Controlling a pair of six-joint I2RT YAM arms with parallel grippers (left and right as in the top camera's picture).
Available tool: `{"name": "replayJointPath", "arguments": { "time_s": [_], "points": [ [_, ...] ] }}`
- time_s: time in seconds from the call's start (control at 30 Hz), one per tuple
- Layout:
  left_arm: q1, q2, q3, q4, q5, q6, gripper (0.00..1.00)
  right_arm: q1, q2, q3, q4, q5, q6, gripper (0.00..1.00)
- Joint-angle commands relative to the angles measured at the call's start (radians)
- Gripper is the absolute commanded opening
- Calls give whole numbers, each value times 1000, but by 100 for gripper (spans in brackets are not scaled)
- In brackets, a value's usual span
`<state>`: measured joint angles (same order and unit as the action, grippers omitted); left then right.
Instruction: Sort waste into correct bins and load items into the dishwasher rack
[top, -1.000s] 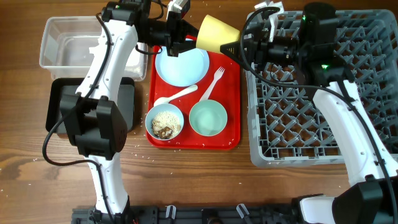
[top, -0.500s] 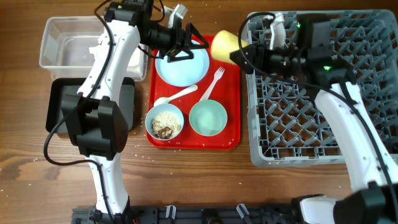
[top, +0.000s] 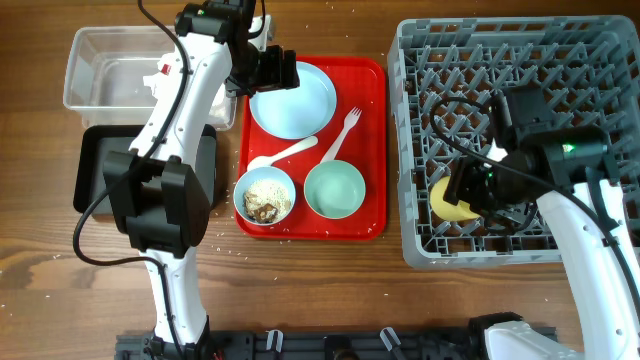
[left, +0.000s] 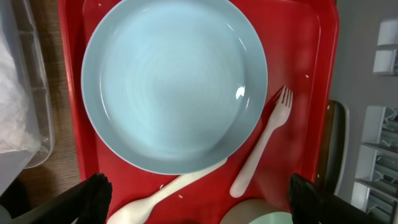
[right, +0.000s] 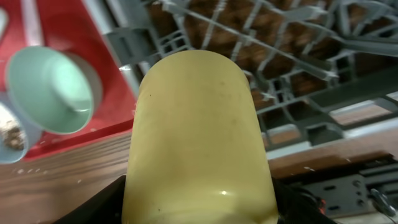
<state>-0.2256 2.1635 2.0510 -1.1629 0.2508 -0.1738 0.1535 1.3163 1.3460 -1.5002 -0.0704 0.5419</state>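
The right pincer (top: 472, 186) is clamping the small yellow plastic cup (top: 450, 198) low over the large grey lattice dishwasher rack (top: 590, 60), at the rack's front-left corner. The cup's long axis is pointing away from the pincer, toward the rack's left wall. The left pincer (left: 199, 198), fingers apart, is hovering left of the rack over the pale blue round plate (left: 174, 81).

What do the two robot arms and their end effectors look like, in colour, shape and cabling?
The left arm and right arm have white tubular links joined by bulky black joint housings. Black cables loop loosely beside them. A small green light glows on the right arm. The left end effector and right end effector are black.
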Motion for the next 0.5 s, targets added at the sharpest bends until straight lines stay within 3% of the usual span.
{"name": "replayJointPath", "arguments": {
  "time_s": [0.0, 0.27, 0.4, 0.47],
  "points": [
    [0, -20, 12, 3, -25, 8, 92, 0, 6, -52, -3, 70, 39, 56],
    [0, -20, 12, 5, -25, 8, 93, 12, 87, -187, 84, 17, 34, 57],
    [0, -20, 12, 7, -25, 8, 93, 14, 128, -205, 130, 13, 34, 80],
    [0, -20, 12, 7, -25, 8, 93, 14, 135, -205, 148, 10, 33, 84]
  ]
}}
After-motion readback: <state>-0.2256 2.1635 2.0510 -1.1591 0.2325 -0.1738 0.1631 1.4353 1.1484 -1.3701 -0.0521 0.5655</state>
